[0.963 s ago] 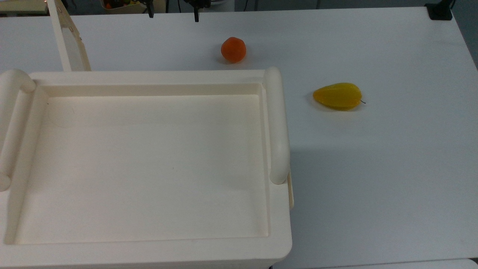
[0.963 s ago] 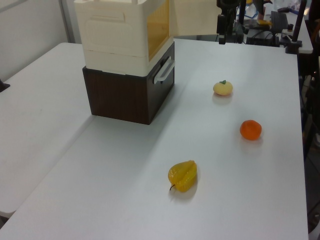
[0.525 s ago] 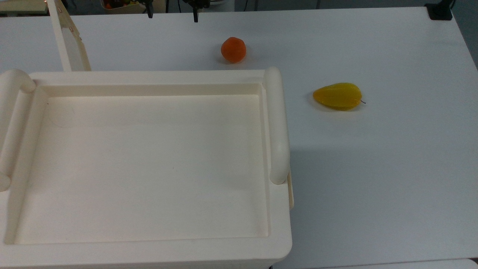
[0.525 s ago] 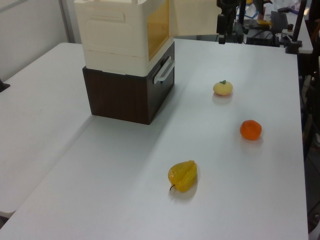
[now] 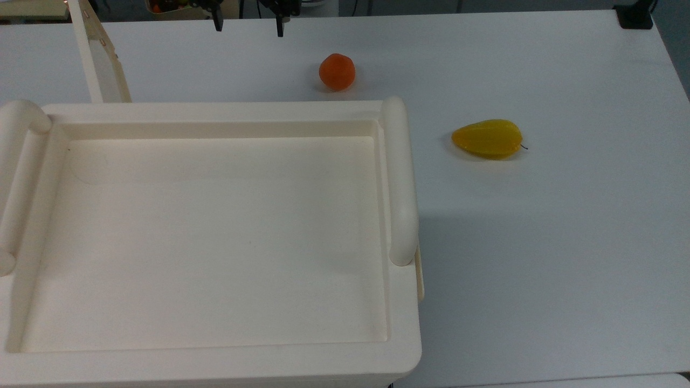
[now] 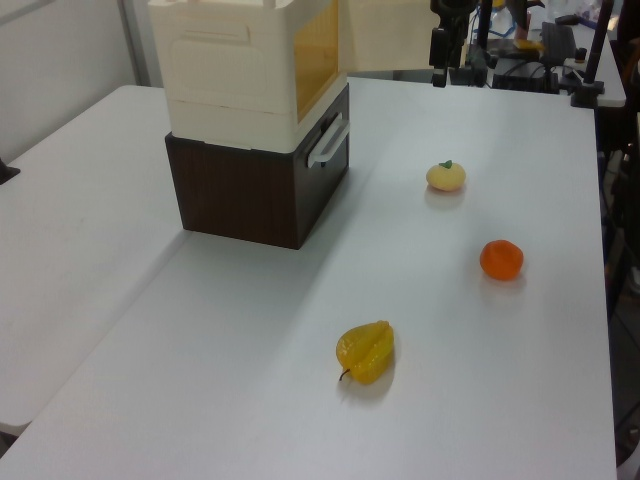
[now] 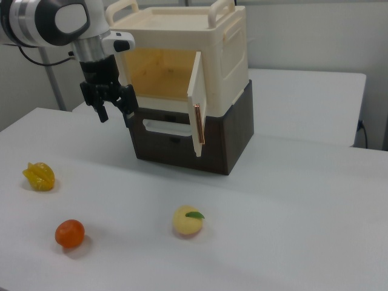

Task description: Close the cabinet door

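The cream cabinet (image 7: 230, 54) sits on a dark brown base, its recessed top (image 5: 215, 231) flanked by tubular handles. Its door (image 7: 197, 100) stands swung out, baring the yellowish inside. The door (image 5: 102, 59) juts toward the top view's upper left, and in the left view the door (image 6: 385, 35) shows as a pale panel behind the cabinet. My gripper (image 7: 115, 113) hangs open and holds nothing, at the right view's left of the opening and apart from the door. At the top view's upper edge the gripper (image 5: 248, 24) is right of the door.
An orange fruit (image 5: 337, 71) lies just beyond the cabinet top's far edge, and a yellow ridged fruit (image 5: 488, 139) sits to the top view's right. A peach (image 7: 188, 221) rests in front of the base drawer (image 7: 167, 128). Clutter lines the table's far end (image 6: 540, 50).
The gripper has shifted very slightly at the top view's upper edge. The door and the fruits have not moved.
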### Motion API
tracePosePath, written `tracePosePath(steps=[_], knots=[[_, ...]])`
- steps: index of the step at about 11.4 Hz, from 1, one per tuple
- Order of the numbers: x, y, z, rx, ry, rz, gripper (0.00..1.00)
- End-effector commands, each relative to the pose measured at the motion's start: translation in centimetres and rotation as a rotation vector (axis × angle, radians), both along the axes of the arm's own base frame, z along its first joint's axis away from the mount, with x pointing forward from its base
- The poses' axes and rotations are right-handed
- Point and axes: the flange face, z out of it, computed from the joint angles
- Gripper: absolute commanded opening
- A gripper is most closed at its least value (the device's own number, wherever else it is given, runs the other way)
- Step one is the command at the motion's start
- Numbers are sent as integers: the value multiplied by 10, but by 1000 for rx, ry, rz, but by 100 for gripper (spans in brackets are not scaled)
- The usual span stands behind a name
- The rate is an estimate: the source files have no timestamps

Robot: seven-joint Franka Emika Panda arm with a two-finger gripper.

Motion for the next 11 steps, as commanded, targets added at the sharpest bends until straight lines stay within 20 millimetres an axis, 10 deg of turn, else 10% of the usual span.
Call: tracePosePath(steps=[1, 3, 7, 11], knots=[[-3, -3, -2, -6, -16, 22, 26], [-3, -4, -1, -6, -17, 22, 0], [-4, -4, 2, -4, -17, 19, 0], [-1, -25, 61, 7, -148, -33, 0]])
